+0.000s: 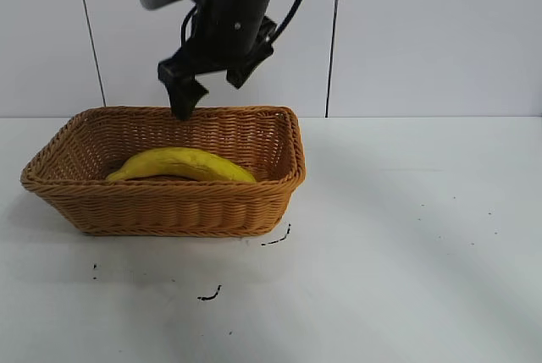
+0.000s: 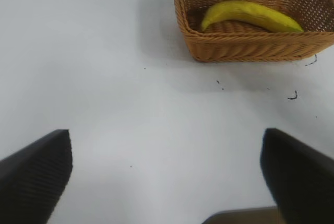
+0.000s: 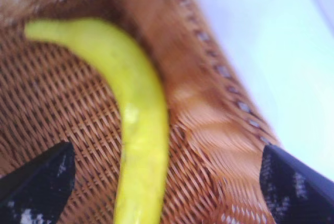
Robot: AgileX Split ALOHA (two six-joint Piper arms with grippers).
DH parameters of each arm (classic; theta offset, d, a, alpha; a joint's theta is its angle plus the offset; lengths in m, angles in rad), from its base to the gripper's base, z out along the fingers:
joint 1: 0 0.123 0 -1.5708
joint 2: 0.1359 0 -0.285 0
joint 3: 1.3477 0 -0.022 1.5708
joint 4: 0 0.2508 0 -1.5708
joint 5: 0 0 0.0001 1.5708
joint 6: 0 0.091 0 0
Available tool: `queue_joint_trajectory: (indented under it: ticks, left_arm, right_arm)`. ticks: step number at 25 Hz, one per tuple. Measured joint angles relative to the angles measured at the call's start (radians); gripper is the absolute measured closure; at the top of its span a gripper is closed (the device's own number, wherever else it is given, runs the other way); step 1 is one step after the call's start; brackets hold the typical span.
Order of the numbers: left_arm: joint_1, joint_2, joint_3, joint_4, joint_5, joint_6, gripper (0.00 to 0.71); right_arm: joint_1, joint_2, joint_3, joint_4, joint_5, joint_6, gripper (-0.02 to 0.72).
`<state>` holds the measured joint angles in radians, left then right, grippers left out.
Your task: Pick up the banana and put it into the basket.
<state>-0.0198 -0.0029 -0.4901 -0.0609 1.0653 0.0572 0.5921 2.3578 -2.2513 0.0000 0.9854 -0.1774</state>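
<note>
The banana (image 1: 181,164) lies inside the basket (image 1: 254,211), flat on the woven floor along the wall nearest the exterior camera, its length running with the basket's long side. It rests free: nothing of mine touches it. My right gripper (image 1: 206,84) hangs above the basket's far rim, pointing down into it, with clear air between it and the fruit. In my right wrist view my 2 fingers (image 3: 36,182) stand wide apart at either side of the banana (image 3: 138,130), spread well past its width and closed on nothing, with the basket's (image 3: 219,145) side wall rising just beside the fruit.

My left gripper (image 2: 167,177) sits well apart from the basket, over bare table (image 1: 406,253), fingers (image 2: 34,174) parted and empty. From there I can see the banana (image 2: 250,16) settled within the basket's (image 2: 235,46) walls, and a dark part of my right gripper above the far rim.

As I judge it, the task's main work is done: the fruit is picked, carried and set down where it belongs, lying stable and fully below the rim. What I see left is only to lift my right arm clear of the basket and park it, without brushing the wicker.

No brand, label or readable writing shows on the fruit, the basket or the table. The only marks are a few small dark scuffs (image 1: 212,294) on the tabletop just in front of the basket; they spell nothing.
</note>
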Motion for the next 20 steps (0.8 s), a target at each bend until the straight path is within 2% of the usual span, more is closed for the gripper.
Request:
queue_joint_trajectory:
  ticks: [3,5,7,14,20]
  left_arm:
    - [0.0,0.0,0.0,0.0,0.0,0.0,0.015]
    - [0.0,0.0,0.0,0.0,0.0,0.0,0.015]
    - [0.0,0.0,0.0,0.0,0.0,0.0,0.015]
    - [0.0,0.0,0.0,0.0,0.0,0.0,0.015]
    - [0.0,0.0,0.0,0.0,0.0,0.0,0.015]
  right_arm:
    - [-0.046,-0.013,-0.013,0.0,0.005,0.119,0.014]
    - [-0.097,-0.011,-0.013,0.0,0.007,0.177,0.014]
    - [-0.164,-0.01,-0.013,-0.009,0.023,0.207,0.014]
    - [-0.384,-0.01,-0.013,-0.022,0.082,0.22,0.014]
    - [-0.512,-0.01,-0.013,-0.025,0.132,0.215,0.014]
